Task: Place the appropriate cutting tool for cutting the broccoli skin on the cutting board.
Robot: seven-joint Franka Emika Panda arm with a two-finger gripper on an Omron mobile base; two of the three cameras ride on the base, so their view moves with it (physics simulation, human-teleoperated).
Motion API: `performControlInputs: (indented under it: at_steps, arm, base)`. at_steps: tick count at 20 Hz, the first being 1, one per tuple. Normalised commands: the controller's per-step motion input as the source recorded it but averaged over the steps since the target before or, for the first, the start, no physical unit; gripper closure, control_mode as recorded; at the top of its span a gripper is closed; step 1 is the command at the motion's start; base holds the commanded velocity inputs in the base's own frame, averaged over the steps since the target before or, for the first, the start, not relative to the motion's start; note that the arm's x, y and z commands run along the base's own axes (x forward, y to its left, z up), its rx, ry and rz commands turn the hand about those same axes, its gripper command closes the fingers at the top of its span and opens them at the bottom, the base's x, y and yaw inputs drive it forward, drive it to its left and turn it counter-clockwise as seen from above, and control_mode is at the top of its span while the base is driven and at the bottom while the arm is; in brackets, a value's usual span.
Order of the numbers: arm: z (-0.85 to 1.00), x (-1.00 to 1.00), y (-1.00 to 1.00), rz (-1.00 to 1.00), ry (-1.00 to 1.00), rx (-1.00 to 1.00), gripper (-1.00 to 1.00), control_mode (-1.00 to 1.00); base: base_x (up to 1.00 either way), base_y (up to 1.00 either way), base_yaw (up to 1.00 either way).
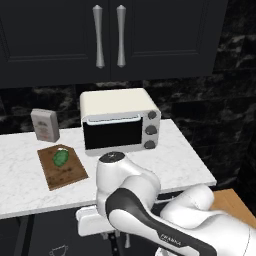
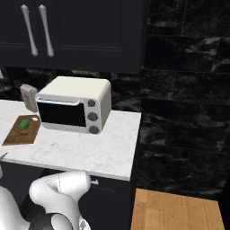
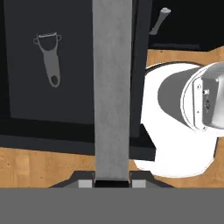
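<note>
Grey metal fills the centre of my hand view: the knife [image 3: 112, 87] blade runs from the top edge down to the gripper [image 3: 112, 183], whose jaws are closed on it at the bottom centre. A grey Y-shaped peeler [image 3: 50, 59] lies in a dark open drawer [image 3: 52, 105] at upper left of that frame. In my left base view, the cutting board [image 1: 62, 167] lies at centre left on the marble counter [image 1: 165, 160], with the broccoli [image 1: 61, 157] on it; a grey box [image 1: 45, 125] stands just behind, a toaster oven [image 1: 120, 120] to its right. "FRANKA" reads on the arm [image 1: 172, 240], lower right.
</note>
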Motion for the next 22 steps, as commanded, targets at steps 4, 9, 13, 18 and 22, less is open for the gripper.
performControlInputs:
  at_steps: [4,9,13,18,22]
  arm:
    - [0.59,0.53,0.36,0.0,-0.01,0.0,1.0,-1.0]
    - [0.24,0.64,0.69,0.0,-0.01,0.0,1.0,-1.0]
    - [0.05,0.7,0.75,0.0,0.0,-0.03,1.0,-1.0]
    - [0.0,0.68,0.52,-0.09,0.0,-0.05,1.0,-1.0]
    - [0.0,0.55,0.56,-0.22,-0.01,-0.07,1.0,-1.0]
  base:
    - [0.0,0.0,0.0]
    - [0.0,0.0,0.0]
    - [0.0,0.0,0.0]
    - [0.0,0.0,0.0]
    - [0.0,0.0,0.0]
